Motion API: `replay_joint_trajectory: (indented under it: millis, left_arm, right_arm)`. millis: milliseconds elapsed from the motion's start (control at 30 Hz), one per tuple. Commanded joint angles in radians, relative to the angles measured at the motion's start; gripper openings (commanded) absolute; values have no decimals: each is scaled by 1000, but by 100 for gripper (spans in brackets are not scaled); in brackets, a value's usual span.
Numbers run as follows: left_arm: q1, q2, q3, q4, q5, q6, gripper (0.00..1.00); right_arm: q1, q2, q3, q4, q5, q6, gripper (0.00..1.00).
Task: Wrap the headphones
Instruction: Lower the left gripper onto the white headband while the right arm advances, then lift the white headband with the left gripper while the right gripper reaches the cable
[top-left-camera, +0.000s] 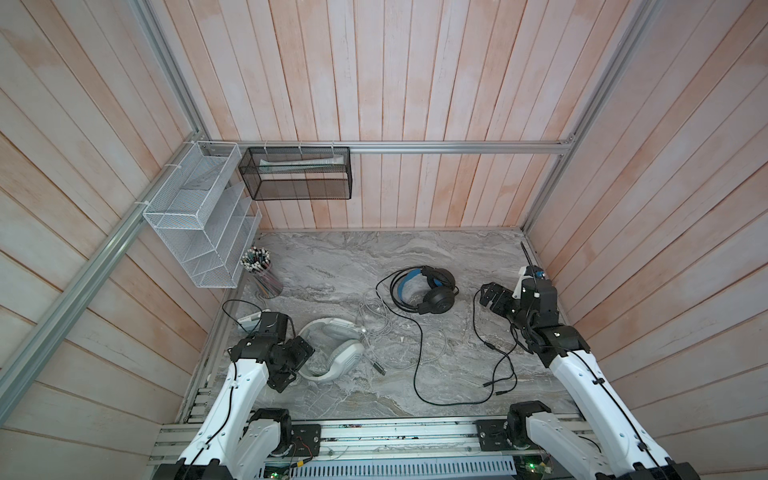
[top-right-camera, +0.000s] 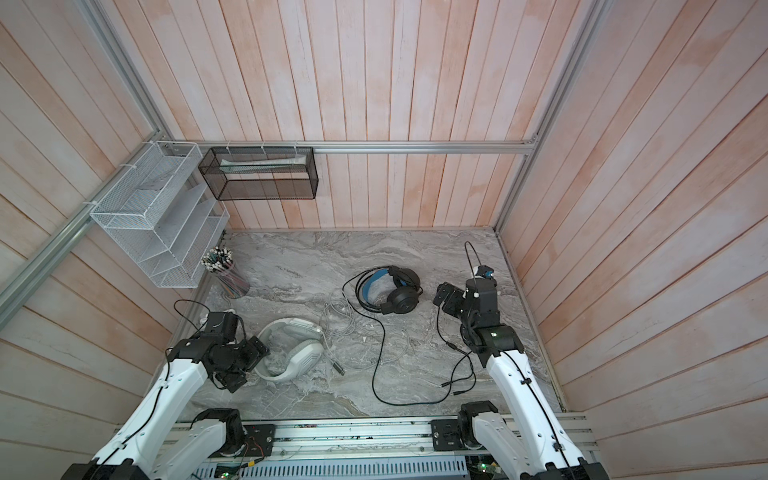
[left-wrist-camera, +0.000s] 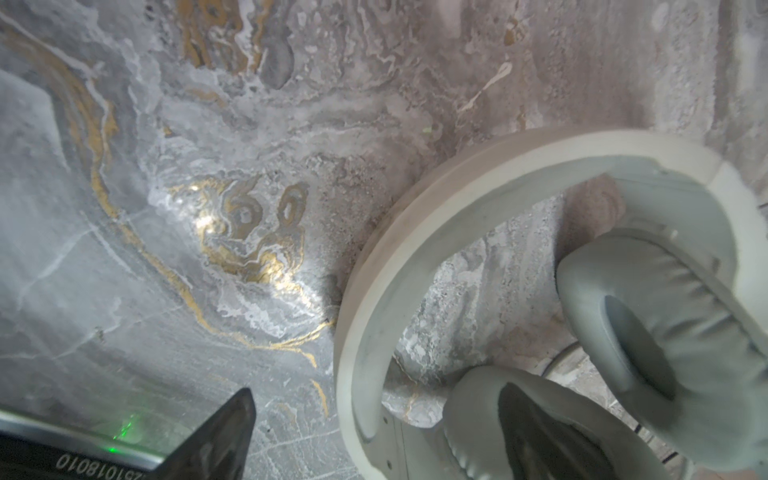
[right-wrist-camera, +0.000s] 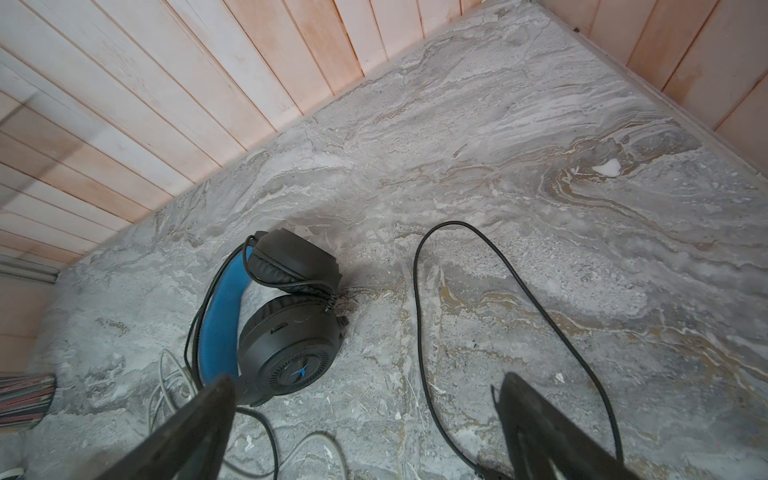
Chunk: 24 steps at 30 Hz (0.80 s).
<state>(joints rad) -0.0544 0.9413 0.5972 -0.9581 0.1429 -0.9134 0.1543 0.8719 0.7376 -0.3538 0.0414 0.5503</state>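
The white headphones (top-left-camera: 332, 349) (top-right-camera: 291, 353) lie at the front left of the marble table, their white cable (top-left-camera: 374, 324) loose beside them. My left gripper (top-left-camera: 297, 365) (top-right-camera: 249, 361) is open at their left side. In the left wrist view this gripper (left-wrist-camera: 386, 436) straddles the white headband (left-wrist-camera: 415, 249) near an ear cup, one finger over the grey cushion. The black headphones (top-left-camera: 432, 291) (top-right-camera: 395, 291) (right-wrist-camera: 286, 328) with a blue-lined headband lie mid-table, their black cable (top-left-camera: 419, 361) (right-wrist-camera: 419, 332) trailing forward. To their right, my right gripper (top-left-camera: 492, 297) (top-right-camera: 446, 299) (right-wrist-camera: 365, 415) hangs open and empty.
A cup of pencils (top-left-camera: 262, 270) stands at the back left. A white wire rack (top-left-camera: 199, 232) and a black mesh basket (top-left-camera: 299, 174) hang on the wall rails. Wooden walls close in the table on three sides. A metal rail (top-left-camera: 395, 436) runs along the front.
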Motion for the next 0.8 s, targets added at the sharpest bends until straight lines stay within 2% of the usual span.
replay_joint_trajectory:
  millis: [0, 100, 267, 333, 467, 567, 767]
  left_arm:
    - [-60, 32, -13, 74, -69, -49, 92]
    - [-100, 98, -14, 100, -110, -50, 88]
    - [-107, 162, -14, 133, -177, -41, 86]
    - [-108, 180, -22, 162, -185, -33, 77]
    - [-127, 229, -24, 190, -235, -32, 75]
    - [-157, 264, -25, 223, -287, -15, 65]
    - [-174, 357, -12, 247, -360, -7, 62]
  right_arm:
    - [-3, -48, -4, 47, -79, -1, 99]
    - [-3, -88, -7, 64, -140, -2, 98]
    - [-1, -161, -23, 98, -213, 9, 98]
    - [-2, -186, -33, 115, -243, 18, 99]
    - [-1, -210, -53, 152, -321, 32, 98]
    - [2, -215, -60, 162, -350, 40, 99]
    - [9, -220, -77, 189, -402, 66, 98]
